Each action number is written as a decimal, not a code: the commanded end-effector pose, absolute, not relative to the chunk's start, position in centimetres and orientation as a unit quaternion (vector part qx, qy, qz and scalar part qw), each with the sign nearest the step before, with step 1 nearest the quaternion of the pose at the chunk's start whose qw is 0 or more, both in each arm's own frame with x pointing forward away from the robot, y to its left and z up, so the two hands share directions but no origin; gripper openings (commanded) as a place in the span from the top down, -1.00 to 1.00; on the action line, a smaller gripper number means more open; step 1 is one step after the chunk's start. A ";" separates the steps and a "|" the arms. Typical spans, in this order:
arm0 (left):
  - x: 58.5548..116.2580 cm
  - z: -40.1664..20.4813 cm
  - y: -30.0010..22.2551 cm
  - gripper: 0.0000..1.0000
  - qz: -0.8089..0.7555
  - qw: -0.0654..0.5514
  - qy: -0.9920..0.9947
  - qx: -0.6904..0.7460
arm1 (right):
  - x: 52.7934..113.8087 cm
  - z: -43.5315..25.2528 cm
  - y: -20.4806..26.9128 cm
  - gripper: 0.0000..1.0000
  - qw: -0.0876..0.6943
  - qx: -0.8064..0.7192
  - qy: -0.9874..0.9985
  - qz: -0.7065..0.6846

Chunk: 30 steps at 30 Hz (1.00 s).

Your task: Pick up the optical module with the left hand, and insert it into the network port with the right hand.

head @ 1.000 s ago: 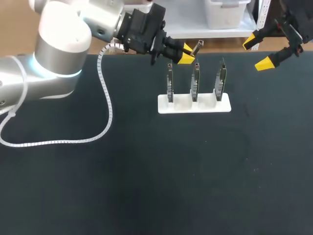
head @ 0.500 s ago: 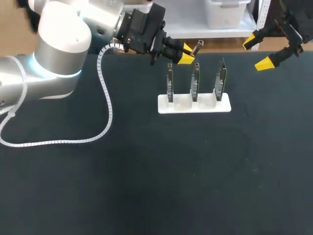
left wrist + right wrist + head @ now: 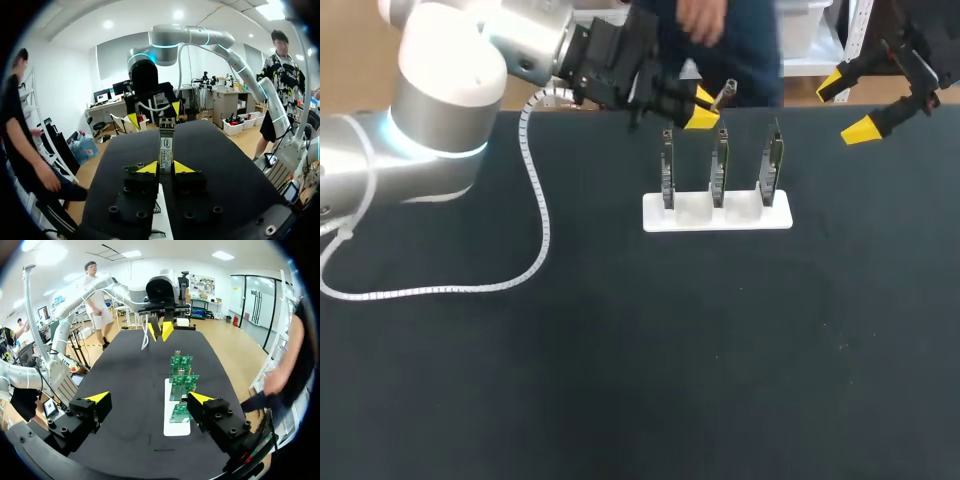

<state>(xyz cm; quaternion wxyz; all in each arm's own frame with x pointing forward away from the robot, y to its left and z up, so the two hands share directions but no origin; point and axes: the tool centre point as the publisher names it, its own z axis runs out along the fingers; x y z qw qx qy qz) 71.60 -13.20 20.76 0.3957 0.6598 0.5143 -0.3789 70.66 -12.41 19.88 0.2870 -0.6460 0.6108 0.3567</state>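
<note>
Boards [image 3: 720, 165] stand upright in a white holder [image 3: 716, 215] toward the table's [image 3: 620, 350] far edge. Just beyond, the left gripper [image 3: 702, 110] clamps the optical module [image 3: 723, 95] by one end. The right gripper [image 3: 847, 106], spread wide, hangs well apart near the far right corner. A skewed handover could tilt or drop the module and jam insertion.

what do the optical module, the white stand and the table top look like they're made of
The optical module looks like bare metal: a silvery-grey casing with a dull sheen and a pale label. The white stand is probably plastic: smooth, matte white. The table top is black and matte with no glare, possibly cloth or a rubber mat; the views leave it open.
</note>
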 end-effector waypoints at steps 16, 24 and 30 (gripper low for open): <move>69.0 23.9 -17.0 1.00 -0.383 0.496 0.480 0.613 | 70.6 19.9 -12.4 -1.00 0.288 -0.646 0.611 0.356; 68.6 23.2 -18.9 1.00 -0.374 0.509 0.480 0.608 | 70.6 19.9 -12.4 -1.00 0.288 -0.646 0.611 0.356; 68.5 21.9 -19.9 1.00 -0.404 0.514 0.472 0.592 | 70.6 19.9 -12.4 -1.00 0.288 -0.646 0.611 0.356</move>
